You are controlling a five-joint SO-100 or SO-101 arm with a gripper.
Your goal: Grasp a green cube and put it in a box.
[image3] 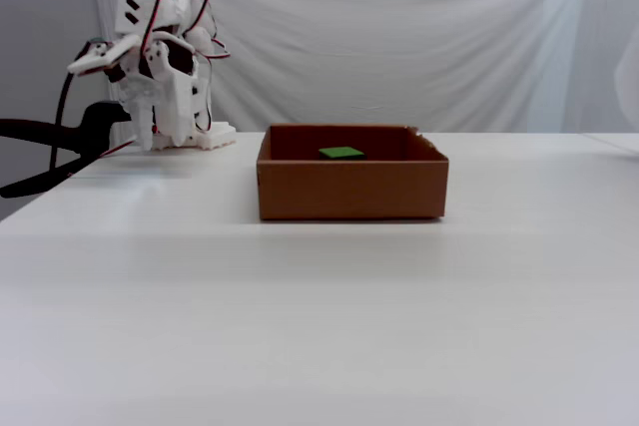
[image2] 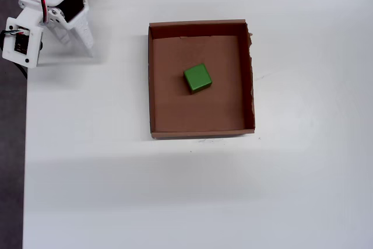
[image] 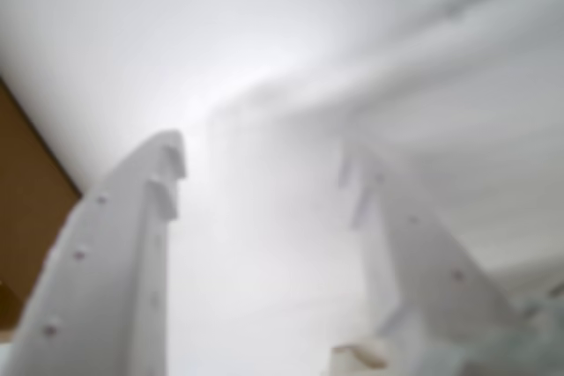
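in the fixed view, nearest the camera, lies a broad stretch of bare white table. farther back stands the box, its brown front wall facing the camera, and over that wall only the top face of the green cube shows. beyond and to the left, the white arm is folded up near the table's back corner, well apart from the box, with a black clamp at the table edge beside it. a white cloth backdrop hangs behind everything.

the overhead view shows the green cube resting on the floor of the box, about in the middle and slightly turned against the walls, touching none of them. the arm sits in the upper left corner of that view, away from the box.

in the blurred wrist view the gripper has its two white fingers spread apart, with nothing between them but pale surface. a brown corner of the box shows at the left edge.
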